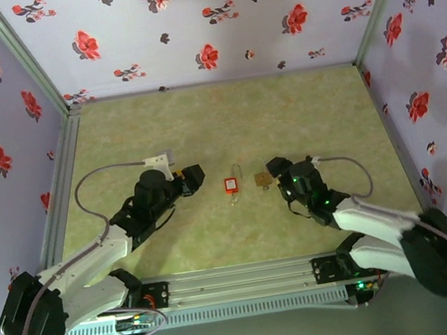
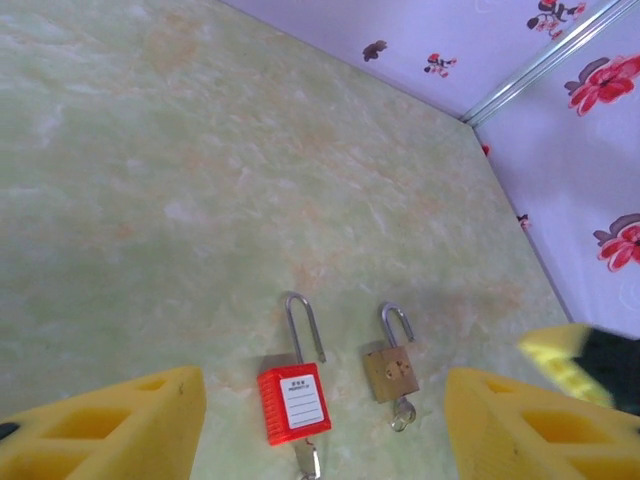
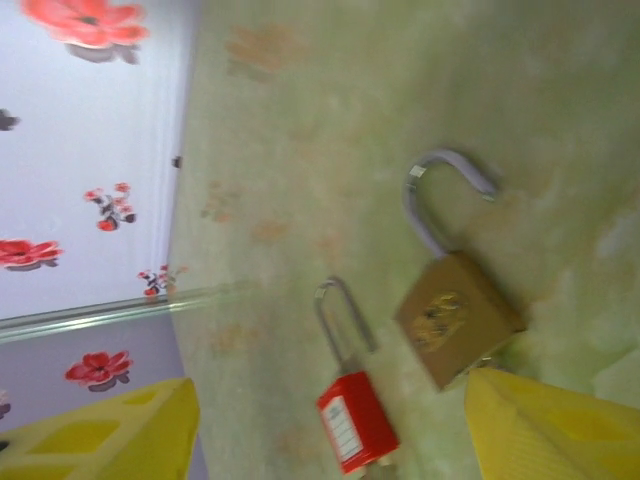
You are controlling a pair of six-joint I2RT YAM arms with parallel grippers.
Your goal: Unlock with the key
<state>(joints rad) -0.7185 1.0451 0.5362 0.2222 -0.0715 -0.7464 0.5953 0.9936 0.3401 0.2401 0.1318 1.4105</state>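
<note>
key (image 2: 401, 414) in base of brass padlock (image 2: 390, 372), lengthwise with it, left hand (image 2: 325, 405) spread, right hand (image 3: 332, 400) spread

The only label is a white sticker (image 2: 300, 402) on the front of the red padlock (image 2: 293, 403), which lies near the middle of the table (image 1: 282, 109); it carries a short heading and a few ruled lines, all too small to read. The brass padlock (image 3: 458, 318) just beside it bears a stamped emblem (image 3: 440, 320) on its face, too blurred to make out.
</note>
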